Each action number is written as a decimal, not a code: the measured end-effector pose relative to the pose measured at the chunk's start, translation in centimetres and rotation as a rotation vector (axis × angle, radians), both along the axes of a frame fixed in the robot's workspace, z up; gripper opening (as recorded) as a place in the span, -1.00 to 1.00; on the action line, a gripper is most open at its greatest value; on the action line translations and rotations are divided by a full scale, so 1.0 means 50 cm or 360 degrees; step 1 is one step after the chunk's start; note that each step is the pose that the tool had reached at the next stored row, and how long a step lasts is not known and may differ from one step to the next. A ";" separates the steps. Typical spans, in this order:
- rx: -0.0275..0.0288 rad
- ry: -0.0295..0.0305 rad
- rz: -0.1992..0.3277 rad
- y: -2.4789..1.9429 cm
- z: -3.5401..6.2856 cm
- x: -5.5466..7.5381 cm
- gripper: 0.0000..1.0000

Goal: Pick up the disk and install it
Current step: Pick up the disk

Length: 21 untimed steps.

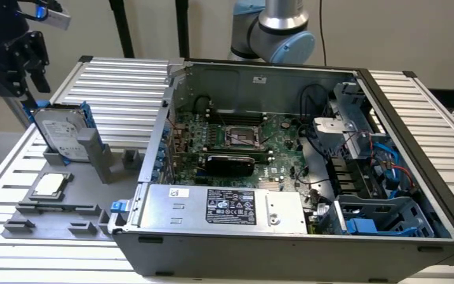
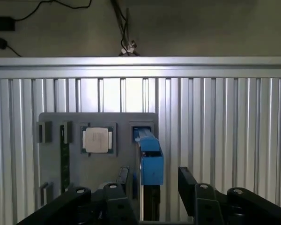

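The disk point(image 1: 56, 135) stands upright on its edge in a grey holder at the exterior view's left, its silver face and white label showing and its blue frame point(image 1: 83, 118) around it. In the wrist view the blue frame point(image 2: 150, 159) shows edge-on from above. My gripper point(image 1: 31, 80) hangs above the disk, apart from it. It is open point(image 2: 154, 180), with one black finger point(image 2: 121, 185) on each side of the blue frame and a gap to it on both sides.
The grey fixture plate point(image 1: 77, 198) also carries a small square silver chip point(image 1: 49, 184) beside the disk point(image 2: 97, 139). The open computer case point(image 1: 416, 154) takes up the exterior view's right, with a silver power supply point(image 1: 227, 207) and a blue drive cage point(image 1: 380, 216).
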<state>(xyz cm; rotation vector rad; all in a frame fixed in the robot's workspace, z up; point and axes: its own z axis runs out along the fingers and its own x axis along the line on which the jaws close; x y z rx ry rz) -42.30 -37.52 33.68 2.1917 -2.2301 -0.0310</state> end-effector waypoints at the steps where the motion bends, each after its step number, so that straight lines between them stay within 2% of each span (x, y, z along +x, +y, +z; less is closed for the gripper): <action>1: -0.00003 -0.00024 0.0000 0.0000 -0.004 0.000 1.00; 4: -0.00008 -0.00092 0.0000 -0.0001 -0.015 -0.001 1.00; 21: -0.00020 -0.00231 0.0000 -0.0032 -0.077 -0.006 1.00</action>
